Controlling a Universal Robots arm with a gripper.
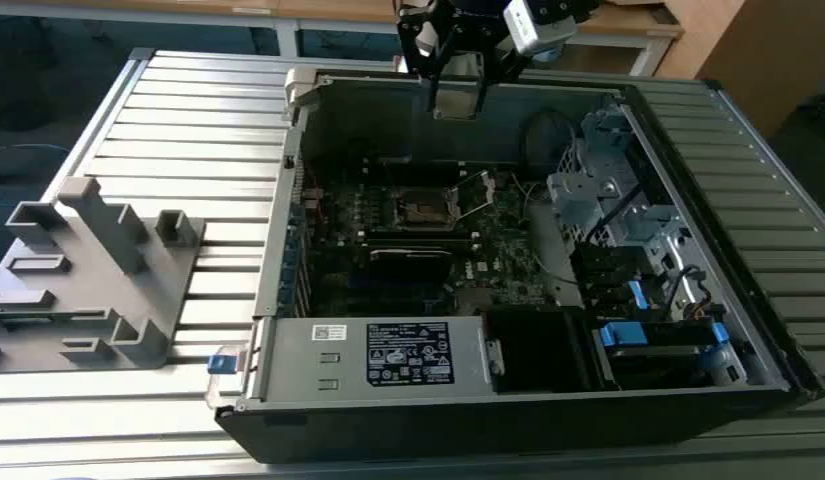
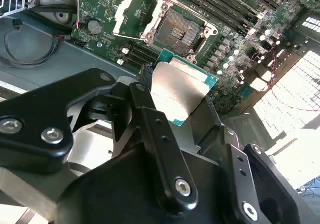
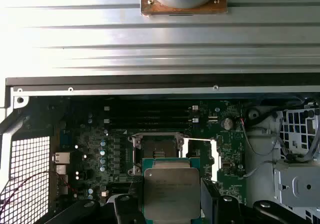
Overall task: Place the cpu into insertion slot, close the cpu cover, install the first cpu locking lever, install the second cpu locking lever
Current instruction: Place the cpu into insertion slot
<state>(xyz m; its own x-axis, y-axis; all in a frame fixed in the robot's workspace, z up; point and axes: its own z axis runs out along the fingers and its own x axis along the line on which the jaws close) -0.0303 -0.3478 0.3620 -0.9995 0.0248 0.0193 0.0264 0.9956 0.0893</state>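
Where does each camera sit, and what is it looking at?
Exterior view: off the arm, above the open computer case, looking down in; the tool hangs over it.
Second wrist view: on the arm, looking past the tool's fingers at the cpu they grip.
First wrist view: on the arm, facing the motherboard beyond the cpu.
Shared: both wrist views show the cpu, the empty socket and the open cpu cover.

cpu [image 3: 171,190] with dull silver top and green rim clamped between the 2 black fingers [image 3: 126,211] of the gripper [image 3: 171,208], bare insertion slot [image 3: 156,151] just beyond it on the green motherboard [image 3: 92,149], cpu cover [image 3: 201,156] swung open beside the slot, ribbed metal table [image 3: 150,39] past the case wall [image 3: 150,90]
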